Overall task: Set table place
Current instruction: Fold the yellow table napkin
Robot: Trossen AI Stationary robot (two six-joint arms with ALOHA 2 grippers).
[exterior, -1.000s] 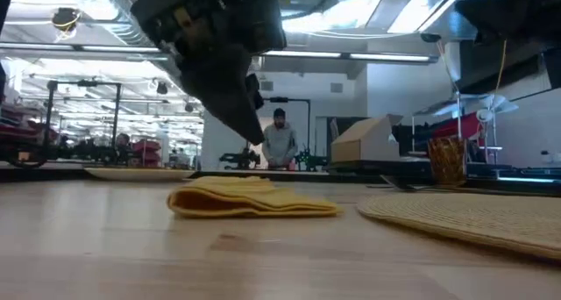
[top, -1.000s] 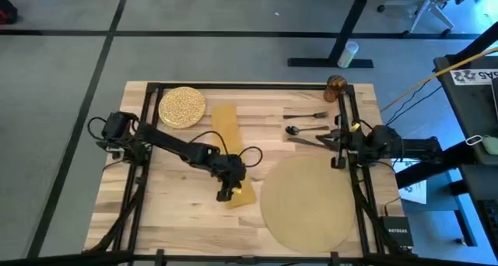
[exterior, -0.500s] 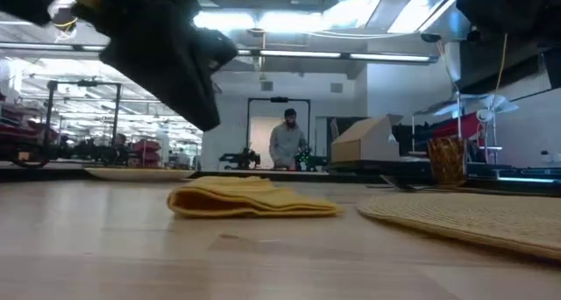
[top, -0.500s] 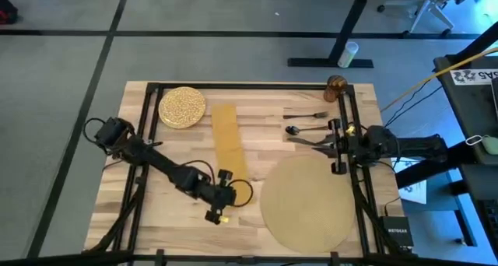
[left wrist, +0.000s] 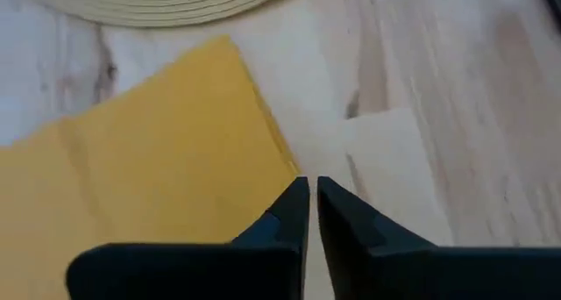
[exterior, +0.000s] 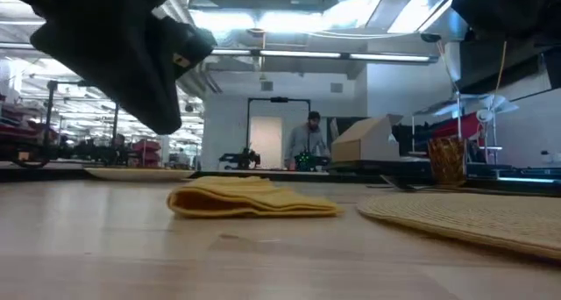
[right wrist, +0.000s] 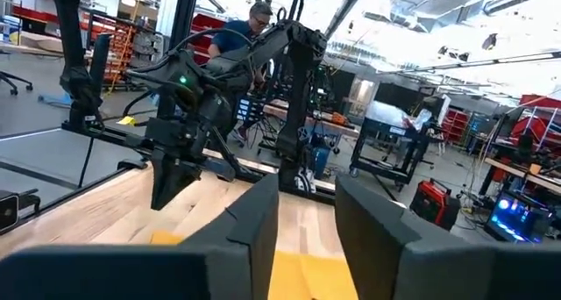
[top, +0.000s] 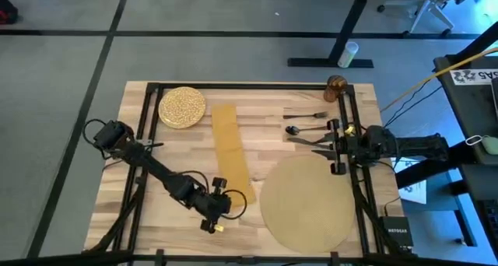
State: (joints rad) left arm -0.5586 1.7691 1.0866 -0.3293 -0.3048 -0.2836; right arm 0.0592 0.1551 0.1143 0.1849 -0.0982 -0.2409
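Napkin (top: pixel 232 152) flat beside placemat (top: pixel 306 202); left end effector (left wrist: pixel 313 214) nearly closed, empty, above napkin's corner.

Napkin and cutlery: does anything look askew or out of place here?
The napkin lies slightly slanted on bare table, left of the placemat; its near end looks folded over. Fork, spoon look orderly.

A mustard-yellow napkin (top: pixel 231 151), a tan placemat (top: pixel 306 202), a yellow-speckled plate (top: pixel 182 106) and an amber glass (top: pixel 336 85) lie on the pale wood-striped surface (top: pixel 163 165).
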